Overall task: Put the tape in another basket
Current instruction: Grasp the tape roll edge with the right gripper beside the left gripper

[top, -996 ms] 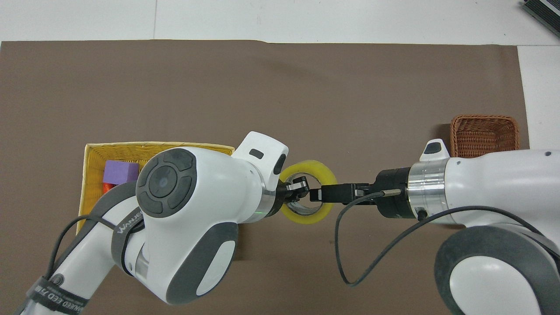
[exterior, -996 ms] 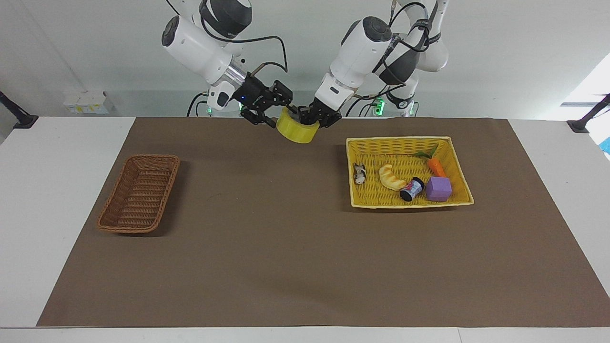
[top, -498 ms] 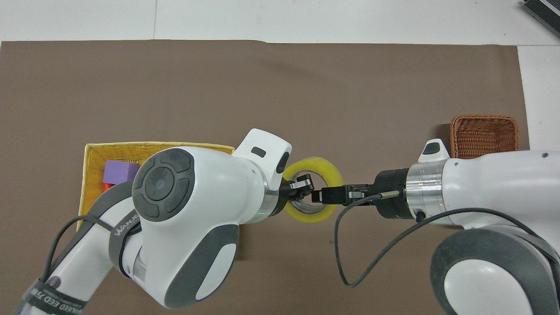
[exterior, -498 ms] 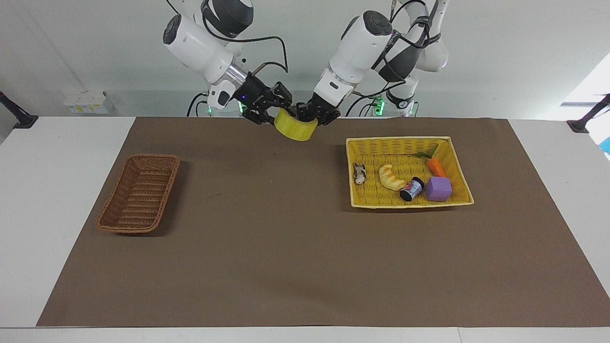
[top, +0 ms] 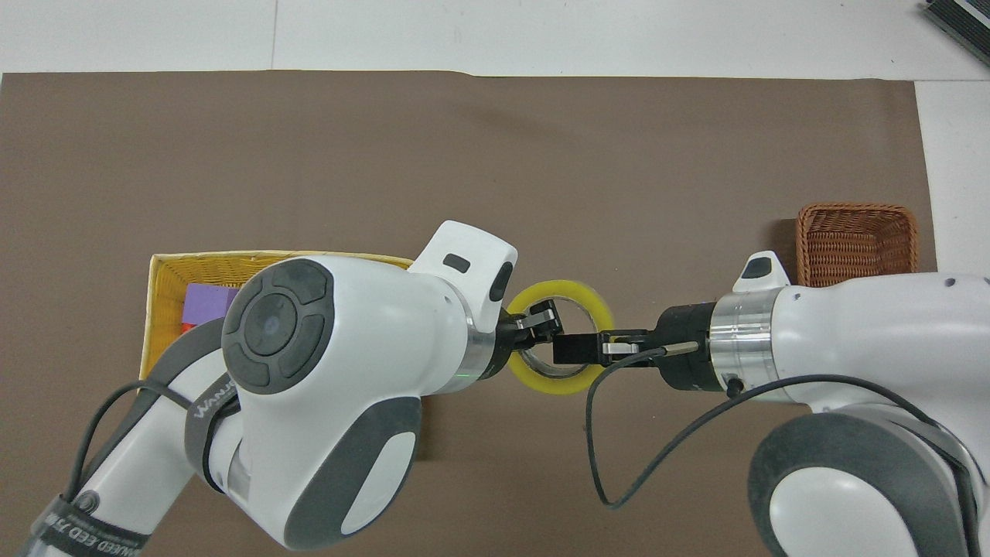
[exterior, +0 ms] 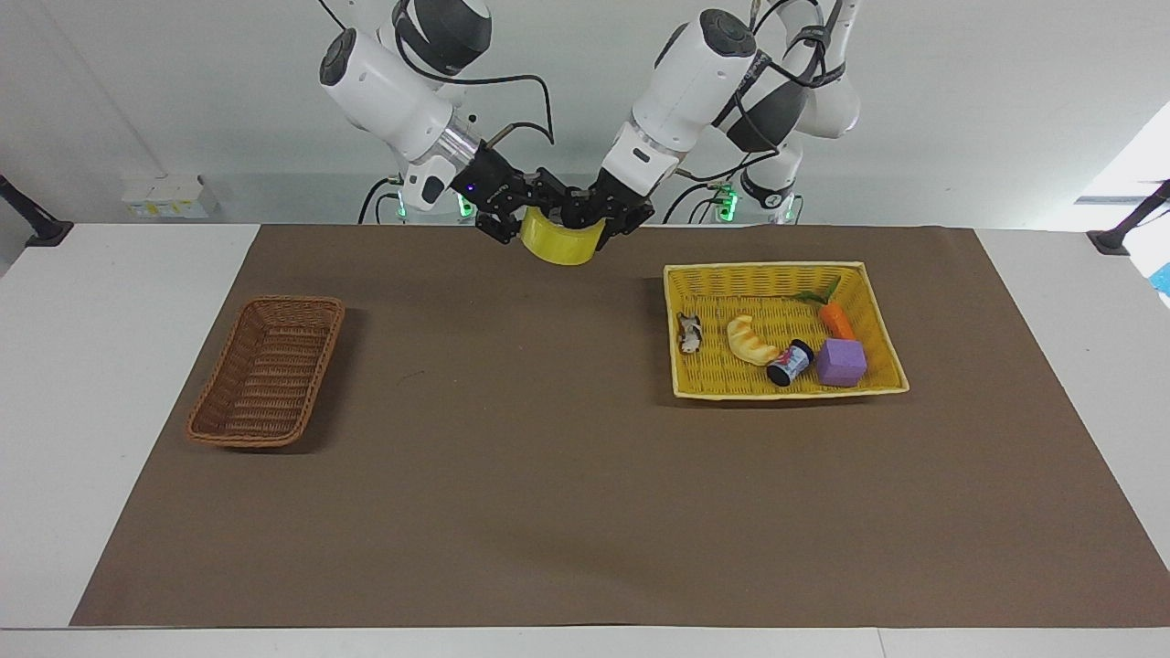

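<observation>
The yellow tape (exterior: 558, 245) hangs in the air over the mat's edge nearest the robots, midway between the two baskets. My left gripper (exterior: 585, 219) is opening at the roll's rim from the left arm's end; it also shows in the overhead view (top: 537, 325). My right gripper (exterior: 521, 215) is at the roll's other rim, right against it, and reaches over the ring in the overhead view (top: 576, 348). The tape (top: 572, 290) shows there as a yellow ring. The dark brown wicker basket (exterior: 265, 373) stands empty toward the right arm's end (top: 855, 240).
A yellow woven basket (exterior: 759, 268) toward the left arm's end holds a croissant toy (exterior: 751, 340), a carrot (exterior: 834, 320), a purple cube (exterior: 841, 362), a small can (exterior: 790, 363) and a small figure (exterior: 688, 333). A brown mat (exterior: 512, 475) covers the table.
The tape has risen a little, levelled out and shifted slightly toward the right arm's end, with both grippers staying at it.
</observation>
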`<state>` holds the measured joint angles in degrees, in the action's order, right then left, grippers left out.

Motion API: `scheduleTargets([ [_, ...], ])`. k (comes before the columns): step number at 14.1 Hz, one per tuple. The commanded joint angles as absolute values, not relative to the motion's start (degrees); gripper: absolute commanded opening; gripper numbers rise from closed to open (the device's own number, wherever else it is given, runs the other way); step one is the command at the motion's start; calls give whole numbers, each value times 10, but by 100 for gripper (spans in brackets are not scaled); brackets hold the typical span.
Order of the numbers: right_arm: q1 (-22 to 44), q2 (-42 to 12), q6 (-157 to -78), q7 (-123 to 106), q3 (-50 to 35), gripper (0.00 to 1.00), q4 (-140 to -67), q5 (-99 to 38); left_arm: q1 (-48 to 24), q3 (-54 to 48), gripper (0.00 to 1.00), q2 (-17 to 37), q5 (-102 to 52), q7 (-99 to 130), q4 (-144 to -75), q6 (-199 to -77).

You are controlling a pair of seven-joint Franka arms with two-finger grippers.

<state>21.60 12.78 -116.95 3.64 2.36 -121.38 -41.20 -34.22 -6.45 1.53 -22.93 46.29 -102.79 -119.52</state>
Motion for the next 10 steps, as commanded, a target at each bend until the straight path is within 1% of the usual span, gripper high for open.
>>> scheduleTargets([
  [1, 210, 137, -1173, 55, 23, 0, -1214, -409, -349, -59, 100, 4, -232, 475, -1034, -1188],
  [6, 209, 137, -1173, 56, 23, 0, -1214, -409, -350, -59, 100, -24, -233, 547, -1041, -1176],
  [10, 209, 137, -1173, 56, 23, 0, -1214, -409, -327, -45, 100, -76, -235, 554, -1036, -1109],
])
